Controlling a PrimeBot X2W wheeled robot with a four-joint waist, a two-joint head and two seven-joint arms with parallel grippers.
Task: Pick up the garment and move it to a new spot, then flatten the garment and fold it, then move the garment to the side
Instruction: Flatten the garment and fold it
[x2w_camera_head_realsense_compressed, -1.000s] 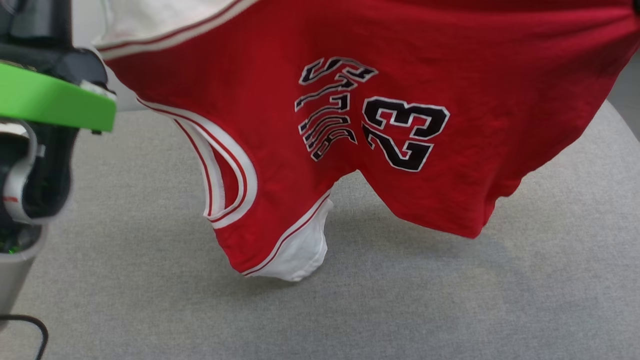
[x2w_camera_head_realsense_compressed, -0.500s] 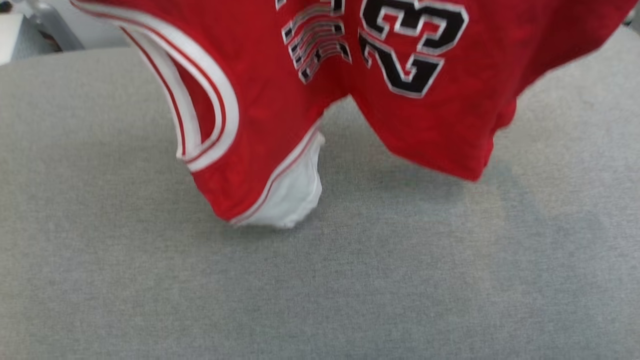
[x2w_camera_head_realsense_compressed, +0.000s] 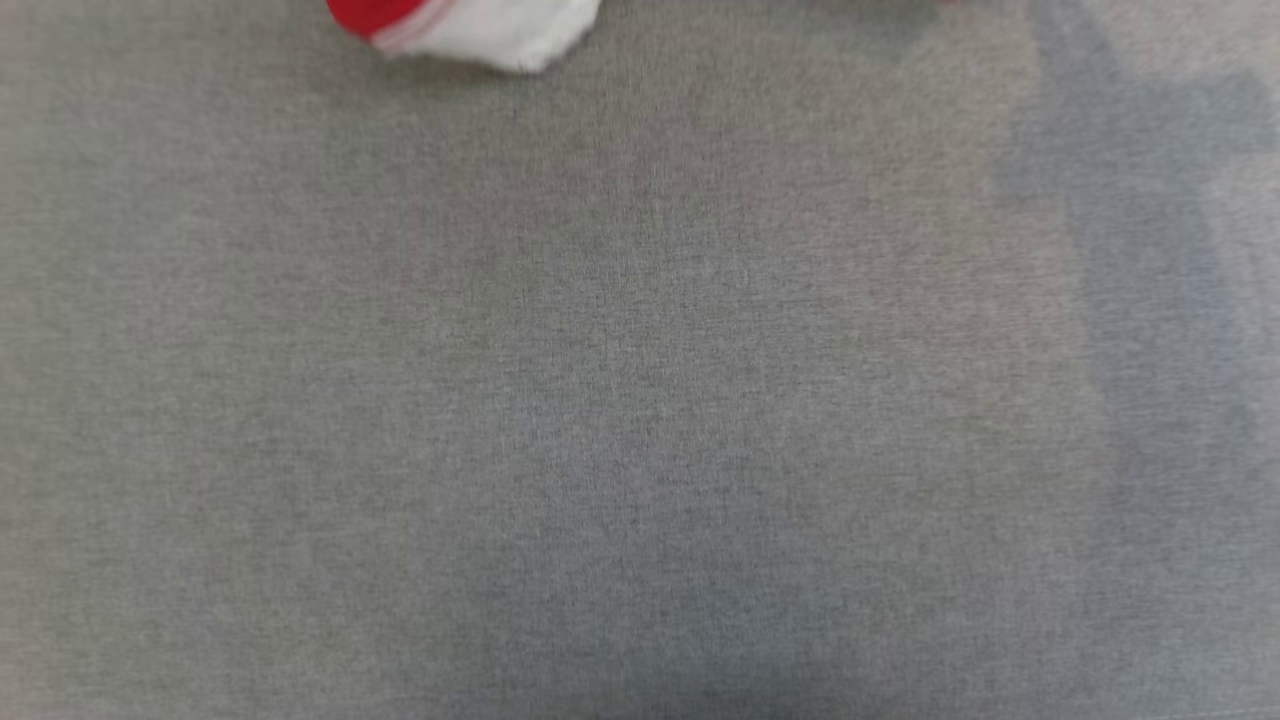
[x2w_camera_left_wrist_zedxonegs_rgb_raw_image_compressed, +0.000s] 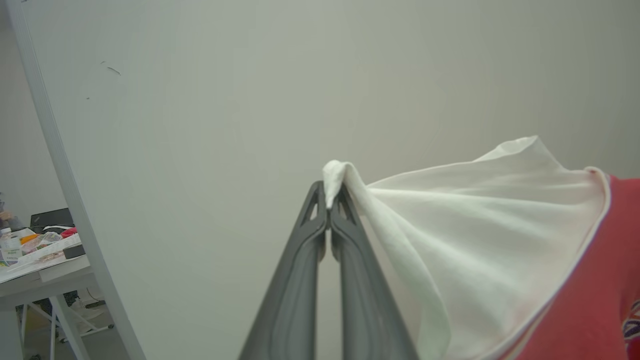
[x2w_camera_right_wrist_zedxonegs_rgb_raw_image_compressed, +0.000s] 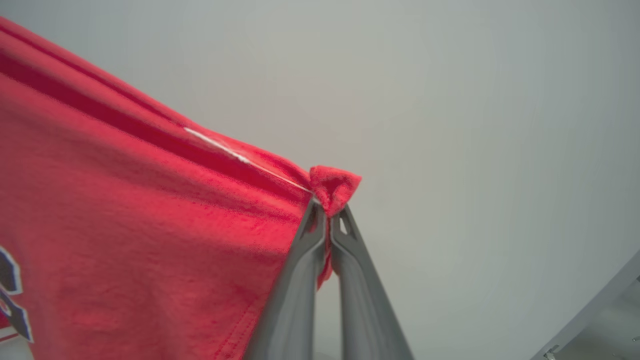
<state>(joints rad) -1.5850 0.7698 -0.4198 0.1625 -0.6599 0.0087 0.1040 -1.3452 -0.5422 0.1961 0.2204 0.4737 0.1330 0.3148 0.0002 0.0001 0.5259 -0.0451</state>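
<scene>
The garment (x2w_camera_right_wrist_zedxonegs_rgb_raw_image_compressed: 125, 225) is a red T-shirt with white sleeves, held up in the air between both arms. In the left wrist view my left gripper (x2w_camera_left_wrist_zedxonegs_rgb_raw_image_compressed: 329, 200) is shut on the edge of a white sleeve (x2w_camera_left_wrist_zedxonegs_rgb_raw_image_compressed: 480, 225), which spreads away to the right into red cloth. In the right wrist view my right gripper (x2w_camera_right_wrist_zedxonegs_rgb_raw_image_compressed: 327, 202) is shut on a bunched red corner, and the red body with part of a black print hangs to the left. In the head view the lowest tip of the garment (x2w_camera_head_realsense_compressed: 470, 25), red with a white sleeve end, hangs at the top edge over the grey table (x2w_camera_head_realsense_compressed: 640, 400).
A grey fabric-covered table top spreads across the head view. Behind both grippers stands a plain pale wall (x2w_camera_left_wrist_zedxonegs_rgb_raw_image_compressed: 225, 100). At the far left of the left wrist view a cluttered white table (x2w_camera_left_wrist_zedxonegs_rgb_raw_image_compressed: 35, 260) stands beyond a wall edge.
The head view has tilted down, so the hanging garment slid up out of the picture until just its lowest tip is left. The green and black part at the left has left the view.
</scene>
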